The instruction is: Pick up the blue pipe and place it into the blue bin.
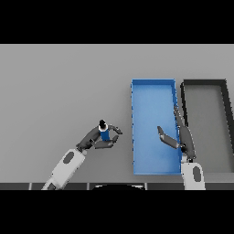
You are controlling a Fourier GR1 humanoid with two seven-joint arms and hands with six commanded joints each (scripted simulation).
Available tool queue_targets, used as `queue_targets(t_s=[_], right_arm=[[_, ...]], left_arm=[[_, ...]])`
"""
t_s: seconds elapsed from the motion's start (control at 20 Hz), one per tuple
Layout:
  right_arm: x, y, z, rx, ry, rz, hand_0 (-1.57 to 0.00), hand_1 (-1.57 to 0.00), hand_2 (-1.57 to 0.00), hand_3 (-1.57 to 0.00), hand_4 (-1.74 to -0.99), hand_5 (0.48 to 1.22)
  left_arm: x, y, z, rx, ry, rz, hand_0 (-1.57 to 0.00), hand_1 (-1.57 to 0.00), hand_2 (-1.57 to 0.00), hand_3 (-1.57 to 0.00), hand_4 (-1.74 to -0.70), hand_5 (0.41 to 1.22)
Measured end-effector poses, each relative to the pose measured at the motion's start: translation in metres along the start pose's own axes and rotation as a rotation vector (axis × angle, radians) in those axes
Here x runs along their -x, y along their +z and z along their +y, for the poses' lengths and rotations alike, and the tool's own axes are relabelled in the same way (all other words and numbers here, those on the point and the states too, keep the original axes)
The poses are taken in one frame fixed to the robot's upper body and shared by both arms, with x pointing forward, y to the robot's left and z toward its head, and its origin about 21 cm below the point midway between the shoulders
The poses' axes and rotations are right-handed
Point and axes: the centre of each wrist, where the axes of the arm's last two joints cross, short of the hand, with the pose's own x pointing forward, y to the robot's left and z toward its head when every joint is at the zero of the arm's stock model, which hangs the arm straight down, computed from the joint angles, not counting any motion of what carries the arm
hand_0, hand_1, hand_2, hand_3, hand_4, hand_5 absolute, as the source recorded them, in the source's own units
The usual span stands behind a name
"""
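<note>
The blue pipe is a short blue tube with a dark ring end facing up. My left hand has its fingers and thumb curled round it, on the table left of the blue bin. The blue bin is a long blue tray right of the middle. My right hand is over the blue bin's right side with its fingers straight and its thumb spread; it holds nothing.
A dark grey bin stands right beside the blue bin at the right. The grey table stretches to the left and far side.
</note>
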Motion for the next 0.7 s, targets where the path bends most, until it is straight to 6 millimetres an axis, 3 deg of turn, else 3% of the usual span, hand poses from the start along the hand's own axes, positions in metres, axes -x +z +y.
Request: queue_targets(t_s=[0.15, 0.25, 0.45, 0.7], right_arm=[[0.001, -0.003, 0.005, -0.004, -0.011, 0.010, 0.00, 0.00, 0.00, 0.00, -1.233, 0.660], [0.004, -0.003, 0.003, -0.001, -0.015, 0.030, 0.00, 0.00, 0.00, 0.00, -1.224, 0.651], [0.000, -0.004, 0.002, -0.012, -0.028, 0.010, 0.00, 0.00, 0.00, 0.00, -1.217, 0.631], [0.002, -0.005, 0.005, -0.003, -0.026, 0.020, 0.00, 0.00, 0.00, 0.00, -1.220, 0.638]], left_arm=[[-0.001, 0.000, -0.007, 0.015, 0.005, -0.014, -1.07, -1.15, -1.21, -1.19, -1.58, 1.062], [-0.005, -0.003, -0.013, 0.014, -0.012, -0.019, -1.25, -1.30, -1.34, -1.33, -1.53, 1.119], [-0.007, -0.002, -0.018, 0.002, -0.040, -0.077, -1.44, -1.46, -1.48, -1.47, -1.48, 1.179], [-0.041, -0.014, -0.018, -0.006, -0.037, -0.225, -1.53, -1.53, -1.54, -1.54, -1.47, 1.207]])
